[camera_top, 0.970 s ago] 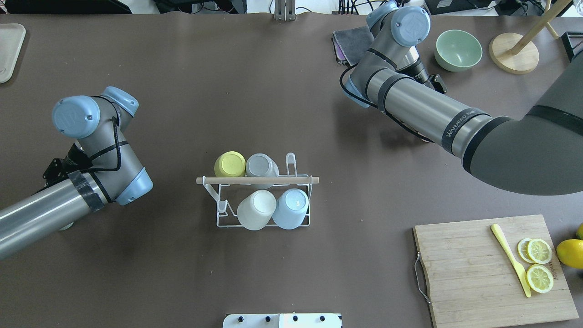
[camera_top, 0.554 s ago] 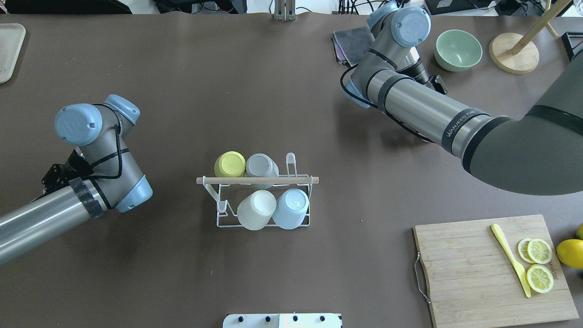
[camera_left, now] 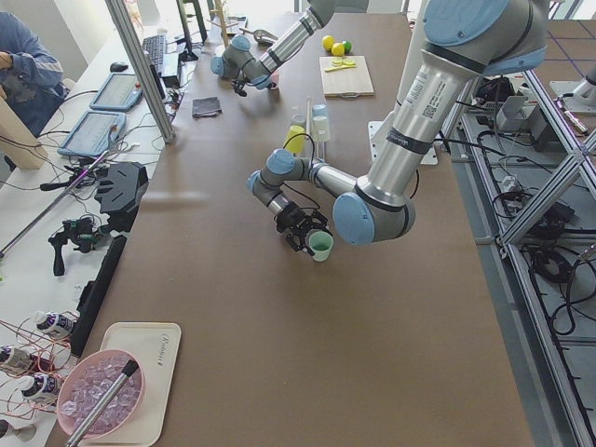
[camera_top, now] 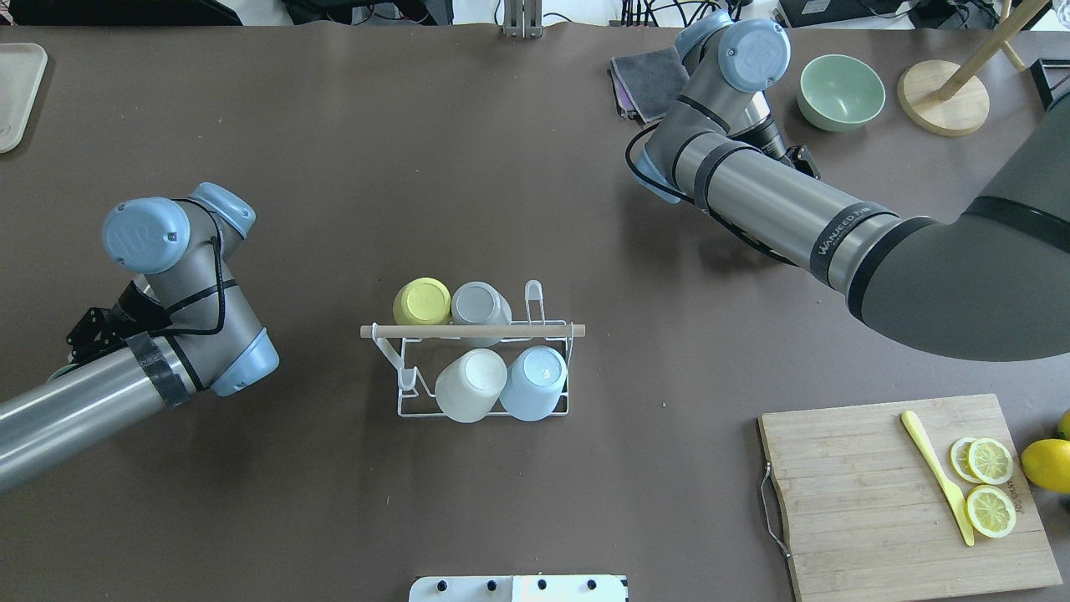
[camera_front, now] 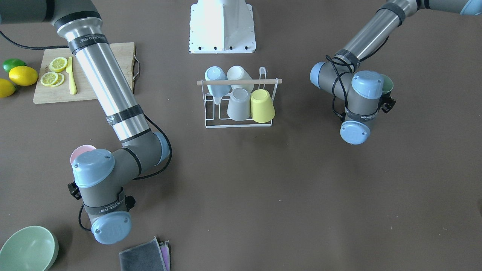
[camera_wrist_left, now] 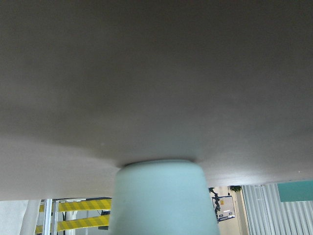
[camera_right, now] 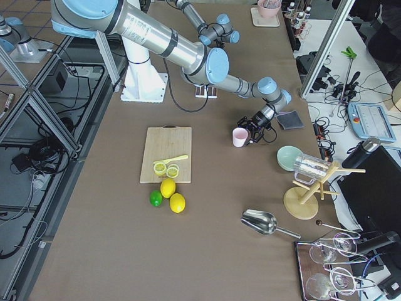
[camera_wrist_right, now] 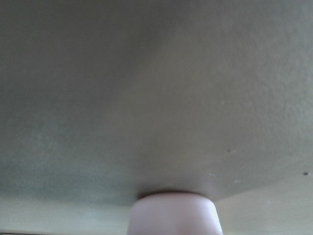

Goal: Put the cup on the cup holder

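Note:
The cup holder (camera_top: 472, 332) is a white wire rack with a wooden rod, mid-table, also in the front view (camera_front: 239, 81). It holds a yellow, a grey, a white and a light blue cup upside down. A mint cup (camera_left: 321, 246) stands upright at my left gripper (camera_left: 303, 230). It fills the bottom centre of the left wrist view (camera_wrist_left: 164, 200) and peeks from behind the wrist (camera_front: 388, 83). A pink cup (camera_right: 240, 137) stands at my right gripper (camera_right: 255, 128), low in the right wrist view (camera_wrist_right: 173, 213). I cannot tell either grip.
A cutting board (camera_top: 903, 493) with lemon slices and a yellow knife lies at the near right, whole lemons beside it. A green bowl (camera_top: 840, 90), a folded cloth (camera_top: 648, 79) and a wooden stand (camera_top: 943, 96) sit at the far right. A tray (camera_top: 17, 92) is far left.
My left wrist has swung and shifted a little left, and a sliver of mint cup now shows above the forearm. My right wrist turned slightly. The rack and its cups are unchanged.

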Available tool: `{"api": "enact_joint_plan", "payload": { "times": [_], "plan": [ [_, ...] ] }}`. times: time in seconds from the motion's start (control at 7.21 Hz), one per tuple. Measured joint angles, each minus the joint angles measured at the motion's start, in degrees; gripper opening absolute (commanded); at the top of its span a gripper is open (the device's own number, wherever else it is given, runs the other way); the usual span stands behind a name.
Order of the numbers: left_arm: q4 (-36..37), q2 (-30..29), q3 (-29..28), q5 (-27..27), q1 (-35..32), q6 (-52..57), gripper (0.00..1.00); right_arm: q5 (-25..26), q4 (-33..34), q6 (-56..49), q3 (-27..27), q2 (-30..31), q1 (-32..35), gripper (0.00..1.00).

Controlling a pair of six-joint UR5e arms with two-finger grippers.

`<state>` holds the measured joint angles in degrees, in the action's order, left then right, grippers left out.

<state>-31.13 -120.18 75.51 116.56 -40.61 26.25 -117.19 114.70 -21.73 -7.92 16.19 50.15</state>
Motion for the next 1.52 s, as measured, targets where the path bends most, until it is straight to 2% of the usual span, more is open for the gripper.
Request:
{"api": "enact_joint_plan", "payload": {
  "times": [0.28, 0.42, 0.69, 0.97, 1.52],
  "plan": [
    [0.1, 0.1, -0.2, 0.0, 0.5, -0.1, 0.95, 0.2, 0.0, -0.1, 0.1, 0.1, -0.2, 1.0],
    [0.5, 0.3, -0.2, -0.1, 0.7, -0.1, 0.95, 0.3, 0.0, 0.0, 0.2, 0.1, -0.4, 0.96],
    [1.9, 0.4, -0.1, -0.3, 0.9, -0.1, 0.95, 0.6, 0.0, 0.0, 0.8, -0.1, -0.6, 0.42],
    [2.5, 0.4, -0.1, -0.8, 1.0, -0.1, 0.93, 0.9, 0.0, -0.1, 1.0, -0.2, -0.8, 0.0],
    [2.6, 0.5, 0.0, -2.6, 0.9, -0.1, 0.8, 1.4, 2.3, -1.4, 1.6, -4.0, 2.0, 0.0]
  ]
}}
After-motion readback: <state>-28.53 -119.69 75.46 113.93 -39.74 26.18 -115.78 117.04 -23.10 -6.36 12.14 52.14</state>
